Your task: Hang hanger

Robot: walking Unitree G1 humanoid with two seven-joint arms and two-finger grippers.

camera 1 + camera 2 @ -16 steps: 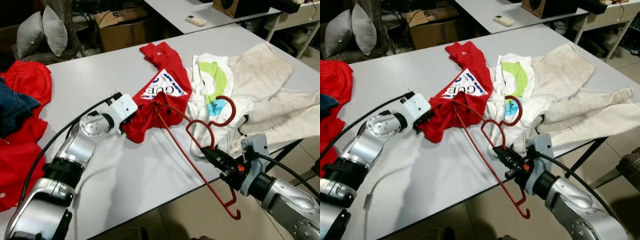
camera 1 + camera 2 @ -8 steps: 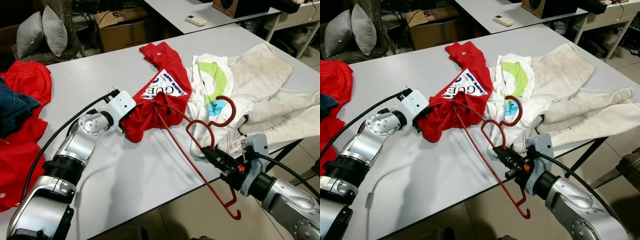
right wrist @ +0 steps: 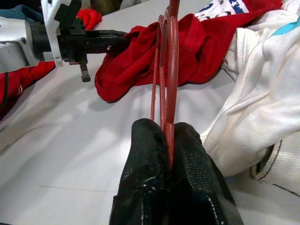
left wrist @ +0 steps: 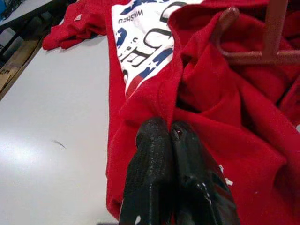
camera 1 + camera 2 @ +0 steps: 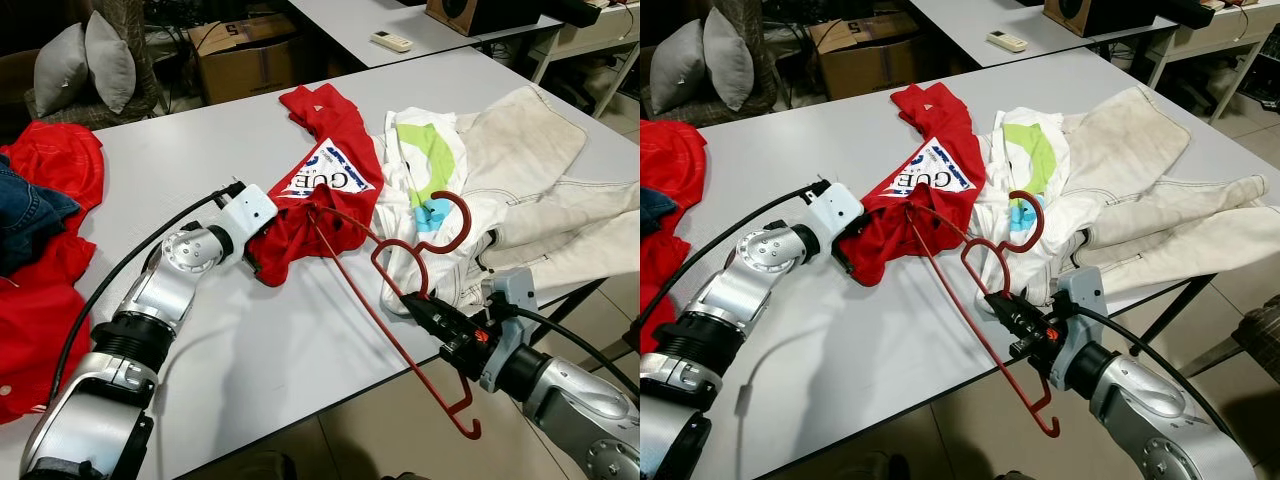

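A red wire hanger [image 5: 372, 312] lies slanted over the table's front edge, its hook [image 5: 455, 215] held up clear of the white shirt. Its far arm sits inside the red T-shirt [image 5: 320, 190], which has a white printed logo. My right gripper [image 5: 412, 300] is shut on the hanger's neck, and the red wire [image 3: 169, 70] runs out from between its fingers. My left gripper [image 4: 161, 129] is shut on a fold at the red T-shirt's [image 4: 211, 117] lower left edge, low on the table.
A white shirt with a green patch [image 5: 430, 150] and cream trousers [image 5: 540, 170] lie on the table's right side. Red clothes [image 5: 50, 160] and jeans [image 5: 25, 215] are heaped at the left. The table's front edge [image 5: 330, 400] runs close under the hanger. Behind stand a cardboard box [image 5: 245, 55] and cushions [image 5: 85, 60].
My left gripper has shifted slightly along the red T-shirt's edge, still pinching the fold. The right gripper and the hanger have stayed put.
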